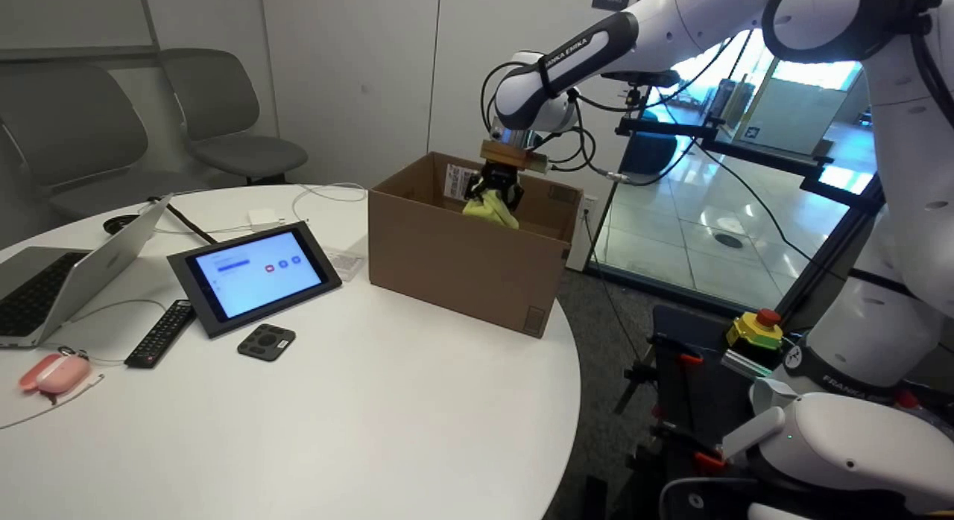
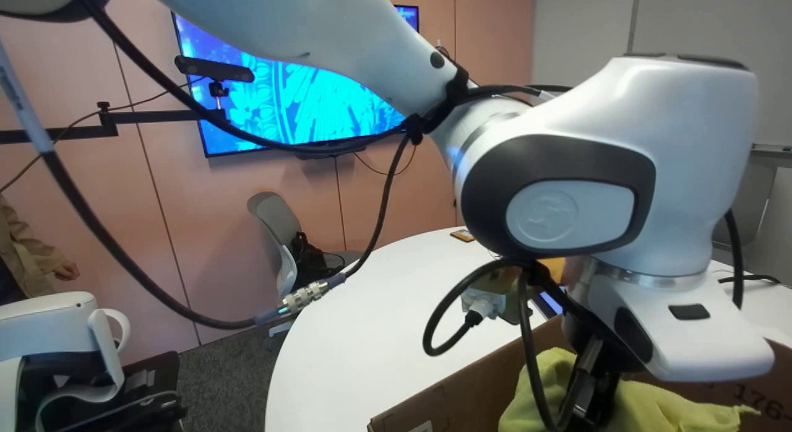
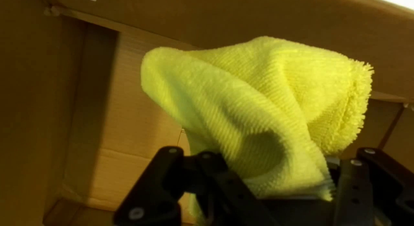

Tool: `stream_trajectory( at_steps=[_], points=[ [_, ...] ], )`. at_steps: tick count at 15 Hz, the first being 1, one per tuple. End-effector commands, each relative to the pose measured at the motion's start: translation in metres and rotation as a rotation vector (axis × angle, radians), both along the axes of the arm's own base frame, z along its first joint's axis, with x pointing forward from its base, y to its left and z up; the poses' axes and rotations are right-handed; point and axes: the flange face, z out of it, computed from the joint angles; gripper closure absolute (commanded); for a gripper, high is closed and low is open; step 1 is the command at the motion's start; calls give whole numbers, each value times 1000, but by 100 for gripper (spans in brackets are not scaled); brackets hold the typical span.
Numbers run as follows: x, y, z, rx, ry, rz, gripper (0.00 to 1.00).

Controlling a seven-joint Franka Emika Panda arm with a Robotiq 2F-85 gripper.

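Observation:
A yellow cloth (image 1: 490,209) hangs crumpled from my gripper (image 1: 495,186) at the opening of a brown cardboard box (image 1: 462,259). The gripper is shut on the cloth, and the cloth hides its fingertips. In the wrist view the cloth (image 3: 258,99) bulges out from between the black fingers (image 3: 278,187), above the box floor (image 3: 129,122). In an exterior view the cloth (image 2: 668,407) spreads on both sides of the gripper (image 2: 594,388), and the box (image 2: 458,388) is partly cut off by the frame.
The box stands near the edge of a round white table (image 1: 373,430). On the table are a tablet panel (image 1: 257,274), a laptop (image 1: 82,274), a remote (image 1: 160,334), a dark control pad (image 1: 267,342) and a pink case (image 1: 56,373). Cables loop beside the wrist.

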Motion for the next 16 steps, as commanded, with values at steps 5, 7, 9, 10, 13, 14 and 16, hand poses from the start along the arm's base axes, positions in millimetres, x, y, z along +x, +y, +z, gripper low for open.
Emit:
stream_trajectory(
  at_steps=[5, 7, 9, 10, 13, 14, 16],
  points=[
    [-4, -23, -43, 54, 39, -64, 100],
    [-5, -23, -57, 62, 50, -68, 100],
    [-5, -22, -69, 64, 61, -60, 100],
    [-5, -21, -74, 64, 64, -54, 75],
    [-3, -19, -79, 62, 68, -46, 60],
    [-2, -18, -80, 60, 66, -44, 50],
    [-1, -18, -78, 52, 64, -41, 35]
  ],
)
